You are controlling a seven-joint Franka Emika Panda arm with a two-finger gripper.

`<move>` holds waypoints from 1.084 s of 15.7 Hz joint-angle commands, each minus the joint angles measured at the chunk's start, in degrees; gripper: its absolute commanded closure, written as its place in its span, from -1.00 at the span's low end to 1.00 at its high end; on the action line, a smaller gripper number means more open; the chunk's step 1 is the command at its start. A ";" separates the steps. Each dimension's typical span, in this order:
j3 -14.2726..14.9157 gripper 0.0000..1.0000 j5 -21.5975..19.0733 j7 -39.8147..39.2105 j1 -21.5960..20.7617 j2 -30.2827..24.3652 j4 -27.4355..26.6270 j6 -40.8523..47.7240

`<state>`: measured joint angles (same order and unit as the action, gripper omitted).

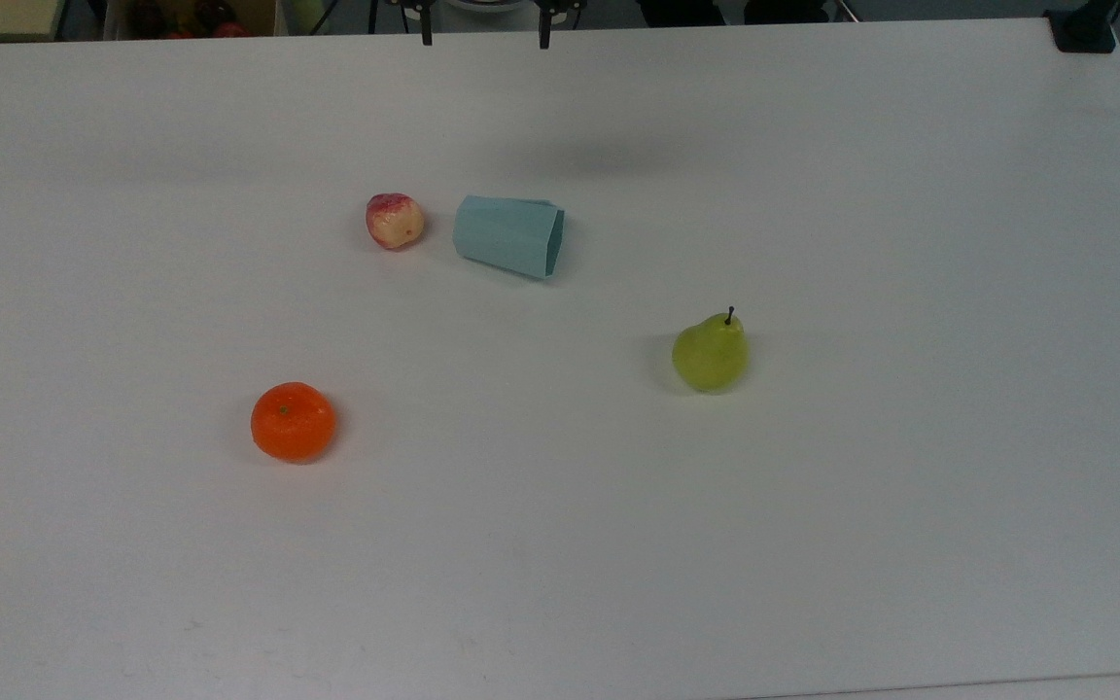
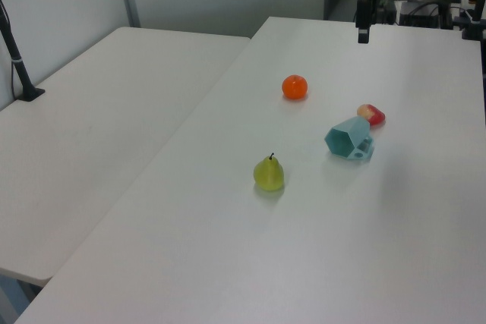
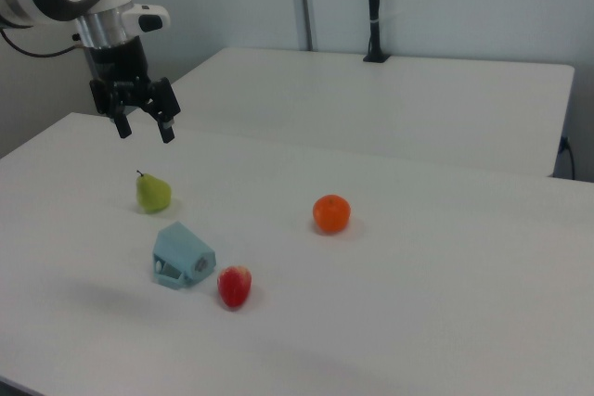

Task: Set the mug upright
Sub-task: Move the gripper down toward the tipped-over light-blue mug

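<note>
The mug [image 1: 508, 234] is lying on its side on the white desk [image 1: 813, 535], near the middle. In the top view its open mouth is facing the top view's right, and its narrower base is pointing toward a red and cream fruit [image 1: 394, 220] sitting just beside it, with a small gap between them. In the left view the mouth is turning toward the camera and showing a darker teal inside, while the red fruit is peeking out from behind the mug. In the right view a small handle-like piece is resting against the desk on the mug's lower side.

A green pear [image 1: 711, 351] is standing with its stem up, well apart from the mug, toward the top view's lower right. An orange [image 1: 293, 420] is sitting well apart toward the top view's lower left.

The jaws [image 3: 143, 124] are hanging in the air above the desk, spread wide and holding nothing, with both black fingertips pointing down. In the right view they are hovering high up and nearer the camera than the pear, well away from the mug. In the top view the two fingertips are showing at the upper edge of the desk.

No brand, label or writing can be read on the mug, the fruit or the arm.
</note>
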<state>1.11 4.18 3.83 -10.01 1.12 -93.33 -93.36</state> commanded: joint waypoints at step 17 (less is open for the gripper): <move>-0.05 -1.00 16.37 8.02 -10.54 2.82 -2.03 2.92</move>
<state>0.95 13.57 5.93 -15.06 2.25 -94.35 -92.23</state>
